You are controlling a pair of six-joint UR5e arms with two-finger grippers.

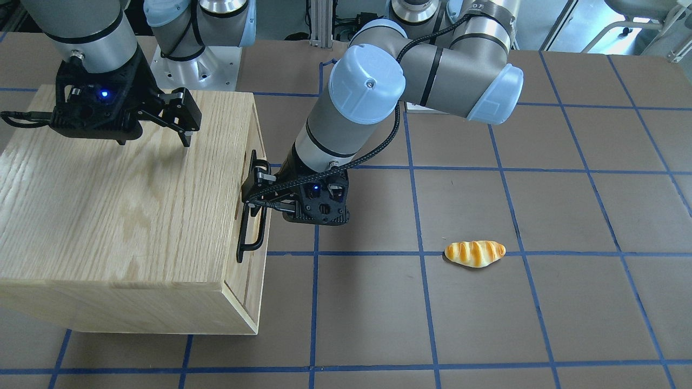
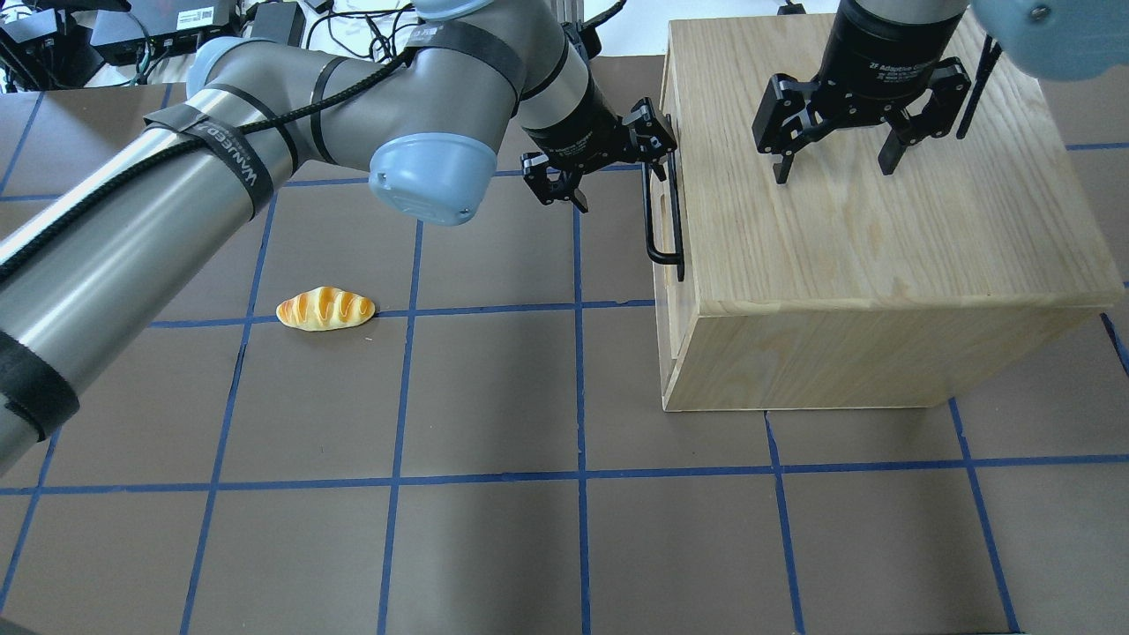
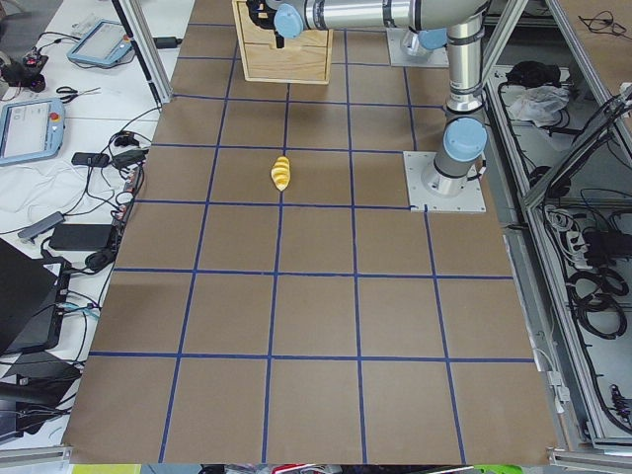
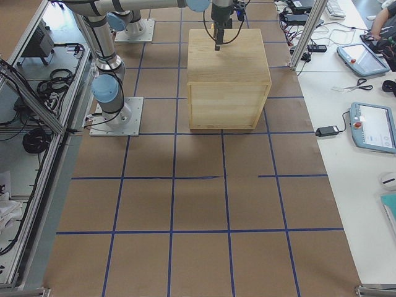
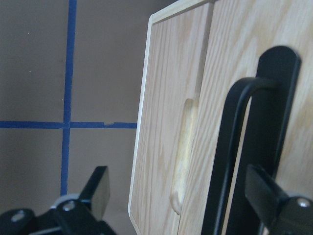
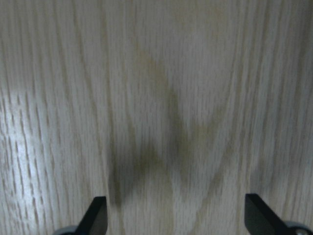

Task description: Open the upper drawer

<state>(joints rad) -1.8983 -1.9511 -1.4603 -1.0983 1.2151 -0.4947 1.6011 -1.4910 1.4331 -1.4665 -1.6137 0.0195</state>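
First, from the front-facing camera, the oak cabinet (image 1: 124, 205) fills the left of the frame. The upper drawer (image 1: 238, 273) shows as a pale strip along the cabinet's right face, its front lying close against the box. The left gripper (image 1: 255, 189) sits at the upper end of the black bar handle (image 1: 262, 232), jaws spread with the bar between them. At upper left the right gripper (image 1: 185, 121) hangs over the cabinet's top, also spread. A bread roll (image 1: 474, 253) lies right of centre on the brown table (image 1: 540, 324). Overhead, the drawer front runs down the cabinet's left edge, in the upper right of the frame. Both side views show the cabinet small at the top. The left wrist view has the bar just beside the fingertip (image 5: 266, 196) at lower right, not pinched. The right wrist view shows only wood grain between two wide-set fingertips (image 6: 98, 215).
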